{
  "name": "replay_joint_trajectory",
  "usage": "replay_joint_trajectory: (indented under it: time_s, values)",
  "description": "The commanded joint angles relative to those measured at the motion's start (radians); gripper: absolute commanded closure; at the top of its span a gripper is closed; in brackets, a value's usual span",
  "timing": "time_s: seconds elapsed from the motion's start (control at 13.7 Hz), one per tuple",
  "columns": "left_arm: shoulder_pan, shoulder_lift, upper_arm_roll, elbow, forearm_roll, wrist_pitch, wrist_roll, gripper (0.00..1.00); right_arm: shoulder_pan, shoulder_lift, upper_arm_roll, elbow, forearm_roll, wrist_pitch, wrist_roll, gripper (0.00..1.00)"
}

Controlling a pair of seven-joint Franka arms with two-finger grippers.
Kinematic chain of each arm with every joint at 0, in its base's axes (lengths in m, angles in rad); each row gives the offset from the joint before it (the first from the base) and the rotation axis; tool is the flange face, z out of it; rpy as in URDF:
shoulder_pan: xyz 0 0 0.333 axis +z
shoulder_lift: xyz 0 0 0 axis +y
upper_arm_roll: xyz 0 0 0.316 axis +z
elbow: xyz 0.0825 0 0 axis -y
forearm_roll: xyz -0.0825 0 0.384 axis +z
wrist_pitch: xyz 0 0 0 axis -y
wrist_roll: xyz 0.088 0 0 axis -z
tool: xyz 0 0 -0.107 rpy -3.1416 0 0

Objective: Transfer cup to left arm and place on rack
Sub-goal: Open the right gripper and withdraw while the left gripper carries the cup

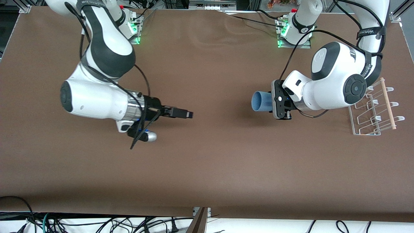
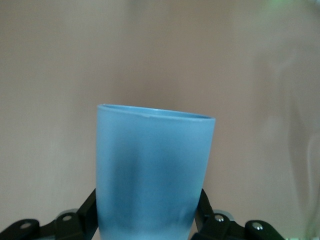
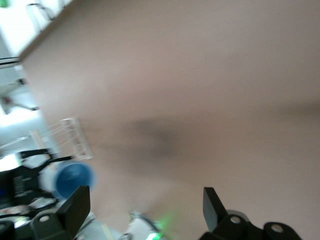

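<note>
L gripper (image 1: 280, 105) is clamping the cup (image 1: 261, 101) by its base end, holding it sideways in the air, mouth pointing toward the R arm's end of the bench (image 1: 207, 168). The L wrist view is showing both fingers (image 2: 85, 215) pressing on the cup's (image 2: 155, 172) lower wall, so the grip looks firm. The sideways hold is prob just the handover pose; the cup will likely need turning mouth-down to seat on a peg.

R gripper (image 1: 184, 114) is empty, fingers (image 3: 75, 207) spread wide, in the air over mid-bench, well apart from the cup. Handover looks done, R arm is moving away.

Rack (image 1: 375, 110) is sitting at the L arm's end of the bench, just beside the L arm's elbow. Cup isn't on it yet.

Obstacles: nothing lying on the bench between cup and rack. Main issue is the L arm's own forearm and its cable (image 1: 307, 35) hanging over the rack's edge, so it prob needs to swing round to bring the cup over the pegs. Dowel (image 1: 387, 103) along the rack's edge could catch the rim.
</note>
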Motion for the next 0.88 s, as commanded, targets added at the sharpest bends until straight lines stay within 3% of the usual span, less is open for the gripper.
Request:
replay_joint_trajectory:
  time_s: [0.0, 0.29, 0.51, 0.66, 0.8]
  values:
    - [0.0, -0.014, -0.001, 0.027, 0.149, -0.109, -0.082, 0.88, -0.029, -0.068, -0.048, -0.044, -0.159, -0.097, -0.078, 0.0]
    - [-0.007, -0.009, -0.009, 0.056, 0.465, -0.25, -0.18, 0.83, -0.038, -0.163, -0.117, -0.106, -0.456, -0.192, -0.161, 0.0]
    - [-0.009, 0.001, -0.009, 0.042, 0.674, -0.322, -0.263, 0.83, -0.093, -0.238, -0.13, -0.119, -0.538, -0.201, -0.184, 0.0]
    - [-0.015, 0.032, -0.009, 0.037, 0.818, -0.418, -0.353, 0.83, -0.095, -0.303, -0.128, -0.145, -0.674, -0.19, -0.212, 0.0]
    - [-0.011, 0.064, -0.012, 0.025, 0.959, -0.515, -0.377, 0.83, -0.131, -0.358, -0.128, -0.178, -0.683, -0.195, -0.218, 0.0]
